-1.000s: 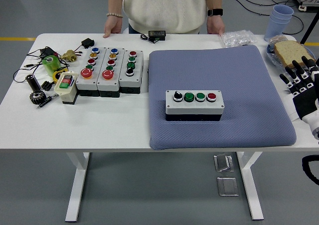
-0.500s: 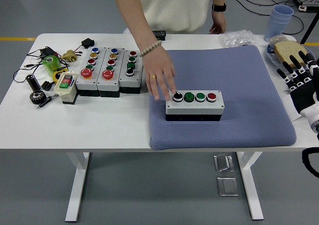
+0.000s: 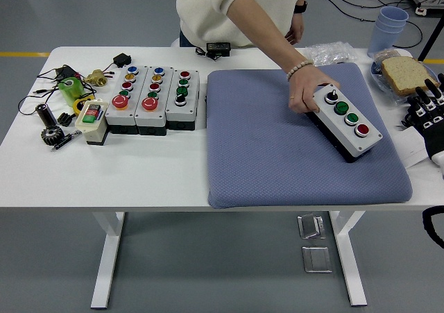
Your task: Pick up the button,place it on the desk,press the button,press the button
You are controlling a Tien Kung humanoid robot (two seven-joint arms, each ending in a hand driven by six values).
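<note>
- Head view is showing three spare control boxes point(image 3: 154, 98) sitting at the white table's point(image 3: 139, 167) ten o'clock, clear of the work
- Blue mat point(image 3: 277, 146) is offering open room across its left half
- Person's hand point(image 3: 305, 91) is gripping the button box point(image 3: 345, 121) at the mat's two o'clock; its long axis is running eleven to five o'clock
- Right hand point(image 3: 424, 108) is waiting at the box's three o'clock, near the table's right edge, fingers spread and holding nothing, so it is likely the nearer hand for the pick
- Left hand is not showing

Right hand point(image 3: 428, 112) at right edge, fingers spread, holding nothing
</note>
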